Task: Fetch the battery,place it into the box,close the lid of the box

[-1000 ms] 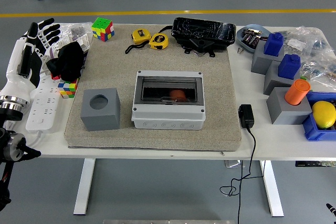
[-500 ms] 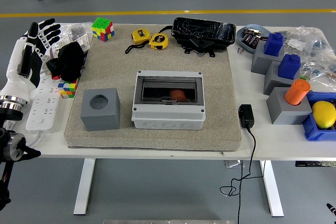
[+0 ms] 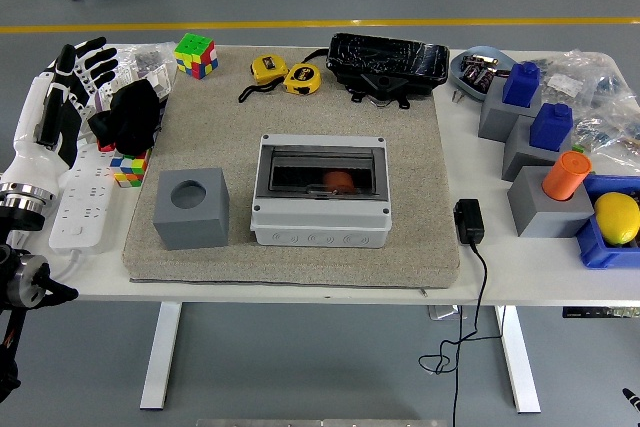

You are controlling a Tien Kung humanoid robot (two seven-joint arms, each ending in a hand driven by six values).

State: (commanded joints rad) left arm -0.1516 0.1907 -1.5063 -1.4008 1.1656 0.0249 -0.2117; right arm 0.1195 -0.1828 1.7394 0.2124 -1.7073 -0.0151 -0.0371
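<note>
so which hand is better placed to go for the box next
Left, probably. The left hand is the only one in view, raised open at the table's left edge. The box sits mid-table with its lid down and something orange inside.

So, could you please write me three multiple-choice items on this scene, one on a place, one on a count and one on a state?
1. Where is the grey cube with the round hole?
A. left of the box
B. right of the box
C. on the box

2. How many yellow tape measures lie on the mat?
A. one
B. two
C. four

3. The left hand is:
A. gripping the box
B. open, holding nothing
C. holding a cable

Answers: 1 A, it sits left of the box; 2 B, two lie side by side; 3 B, fingers spread at the table's left edge.
</note>
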